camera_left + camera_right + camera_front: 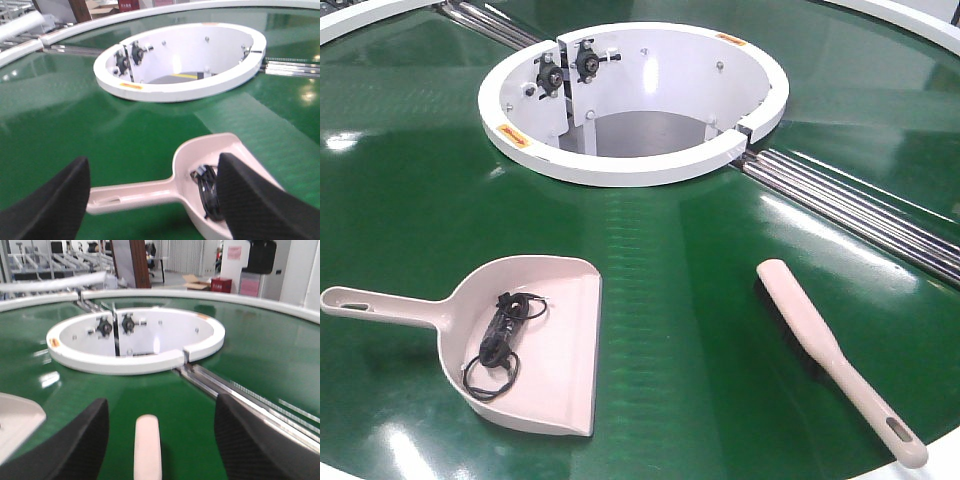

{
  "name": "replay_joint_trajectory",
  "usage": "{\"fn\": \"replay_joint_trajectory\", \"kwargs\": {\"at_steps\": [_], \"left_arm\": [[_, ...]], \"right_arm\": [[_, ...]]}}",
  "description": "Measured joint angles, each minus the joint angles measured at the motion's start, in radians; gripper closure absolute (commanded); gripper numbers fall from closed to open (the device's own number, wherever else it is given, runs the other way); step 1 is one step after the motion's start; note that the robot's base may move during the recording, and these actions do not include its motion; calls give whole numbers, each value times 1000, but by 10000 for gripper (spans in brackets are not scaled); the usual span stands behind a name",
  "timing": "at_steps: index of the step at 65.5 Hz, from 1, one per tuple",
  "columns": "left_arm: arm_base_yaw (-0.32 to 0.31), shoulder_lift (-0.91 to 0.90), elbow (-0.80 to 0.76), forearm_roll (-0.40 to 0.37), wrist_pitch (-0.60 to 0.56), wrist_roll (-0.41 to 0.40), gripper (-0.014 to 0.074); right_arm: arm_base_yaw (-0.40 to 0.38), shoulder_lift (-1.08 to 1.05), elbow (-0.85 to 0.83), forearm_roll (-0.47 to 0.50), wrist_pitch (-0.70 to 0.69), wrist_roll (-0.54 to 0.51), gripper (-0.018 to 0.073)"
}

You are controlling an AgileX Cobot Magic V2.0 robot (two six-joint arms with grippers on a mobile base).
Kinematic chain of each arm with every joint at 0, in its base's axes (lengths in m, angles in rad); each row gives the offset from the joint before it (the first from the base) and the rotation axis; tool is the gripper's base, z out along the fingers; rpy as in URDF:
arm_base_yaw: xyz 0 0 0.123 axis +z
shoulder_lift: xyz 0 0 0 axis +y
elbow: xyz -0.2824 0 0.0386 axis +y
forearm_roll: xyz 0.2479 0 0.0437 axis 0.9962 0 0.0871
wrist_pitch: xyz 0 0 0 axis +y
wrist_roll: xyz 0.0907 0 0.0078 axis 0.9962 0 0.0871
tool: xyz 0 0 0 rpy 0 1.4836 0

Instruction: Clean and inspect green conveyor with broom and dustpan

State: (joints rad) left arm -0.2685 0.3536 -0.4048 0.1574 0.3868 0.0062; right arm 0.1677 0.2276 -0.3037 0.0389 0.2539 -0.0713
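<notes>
The glossy green conveyor rings a white hub opening. A beige-pink dustpan lies at the front left, handle pointing left, with a black coiled cable inside it. The beige-pink broom lies at the front right, bristles down. No gripper shows in the front view. My left gripper is open above the dustpan, its jaws either side of the handle. My right gripper is open with the broom lying between its jaws.
Chrome roller strips run from the hub to the right edge, and more run at the back left. The white outer rim curves round the back. Boxes and racks stand beyond it in the wrist views.
</notes>
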Motion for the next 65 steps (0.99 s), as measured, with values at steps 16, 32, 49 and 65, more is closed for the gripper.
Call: {"fn": "replay_joint_trajectory", "kwargs": {"at_steps": [16,32,49,65], "left_arm": [[0,-29,123,1,-183,-6,247],[0,-29,123,3,-175,-17,605],[0,-29,123,4,-171,-18,604],[0,-29,123,4,-171,-18,604]], "right_arm": [[0,-1,49,0,-63,0,330],[0,-1,50,0,-59,0,568],[0,-1,50,0,-59,0,568],[0,-1,50,0,-59,0,568]]}}
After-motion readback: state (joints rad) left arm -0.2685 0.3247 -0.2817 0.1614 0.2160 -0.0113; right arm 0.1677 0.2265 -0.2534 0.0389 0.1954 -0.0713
